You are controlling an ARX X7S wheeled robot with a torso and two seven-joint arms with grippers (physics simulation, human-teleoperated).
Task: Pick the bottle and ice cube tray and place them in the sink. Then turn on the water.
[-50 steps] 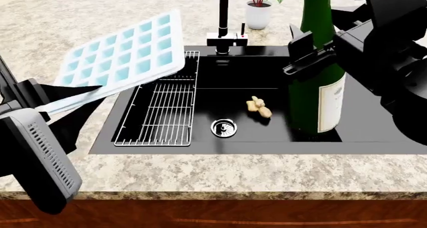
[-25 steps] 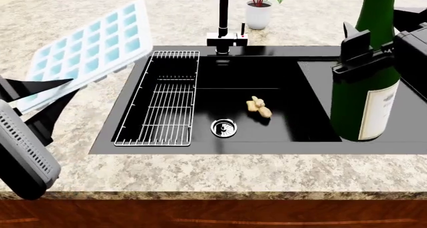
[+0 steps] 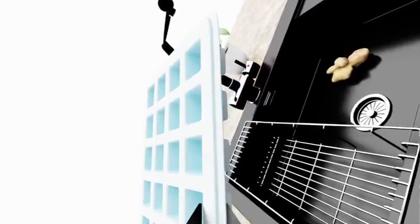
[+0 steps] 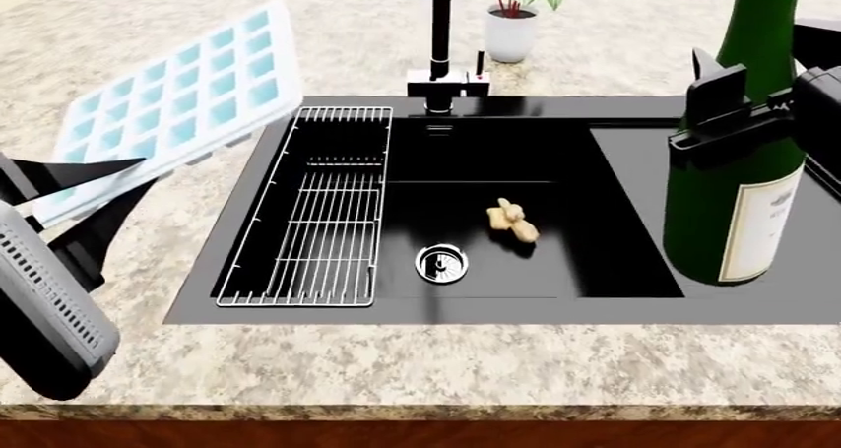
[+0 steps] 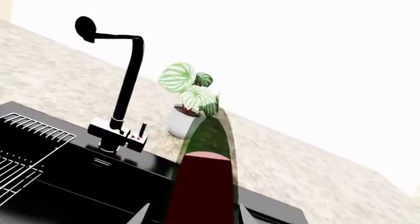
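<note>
My left gripper (image 4: 145, 169) is shut on the near edge of the white ice cube tray (image 4: 171, 98), which hangs tilted over the counter, left of the black sink (image 4: 617, 271). The wrist view shows the ice cube tray (image 3: 184, 150) edge-on with a fingertip (image 3: 194, 214) against it. My right gripper (image 4: 749, 94) is shut on the dark green bottle (image 4: 736, 202), upright over the sink's flat right part. The bottle (image 5: 203, 184) fills the space between the right gripper's (image 5: 192, 215) fingers. The tall black tap (image 4: 440, 34) stands behind the basin; no water is in view.
A wire rack (image 4: 315, 212) lies in the basin's left side. A small tan lump (image 4: 513, 222) rests near the round drain (image 4: 442, 263). A potted plant (image 4: 513, 15) stands behind the tap on the speckled counter (image 4: 394, 359).
Both arms have swung outward: the tray went left off the rack area, and the bottle went right from over the basin to over the flat part. The view shifted slightly.
</note>
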